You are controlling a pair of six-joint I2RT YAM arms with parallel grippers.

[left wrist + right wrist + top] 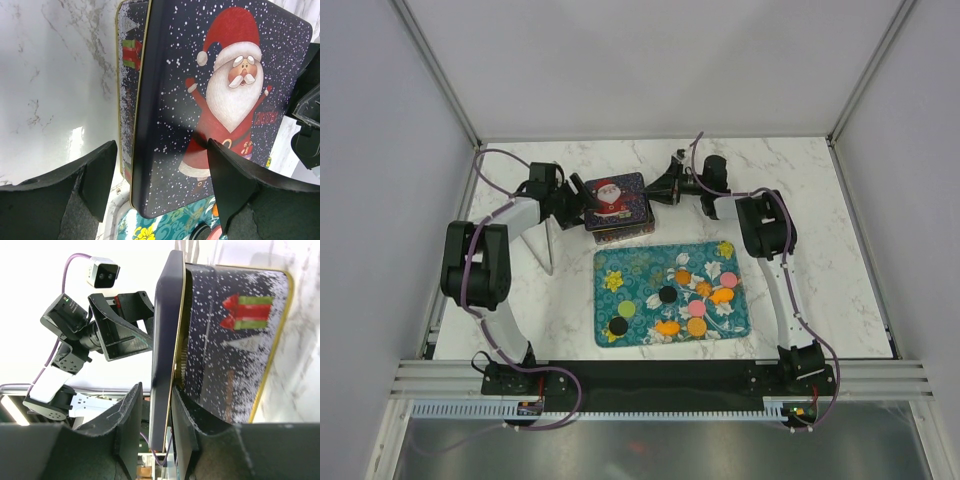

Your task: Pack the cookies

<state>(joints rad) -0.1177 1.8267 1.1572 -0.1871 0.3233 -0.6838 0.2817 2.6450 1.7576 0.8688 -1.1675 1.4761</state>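
Note:
The cookies [696, 326] are small flat discs, orange, pink, green and black, lying on the teal flowered tray [620, 262]. Behind the tray stands a dark blue tin [620, 234] with a Santa lid [616, 197]. My right gripper [655, 190] is opening at the lid's right rim [162, 340], one finger under it, and that side is lifted off the tin; white fluted cups show in the gap. My left gripper [575, 200] is open at the lid's left side [161, 145], its fingers straddling the lid's near edge [150, 165]. A black cookie [200, 232] shows below.
The tin's side with a printed gift faces the left wrist camera [131, 55] and the right wrist camera [247, 312]. A thin white bent rod [548, 245] stands left of the tray. White walls enclose the marble table [820, 200].

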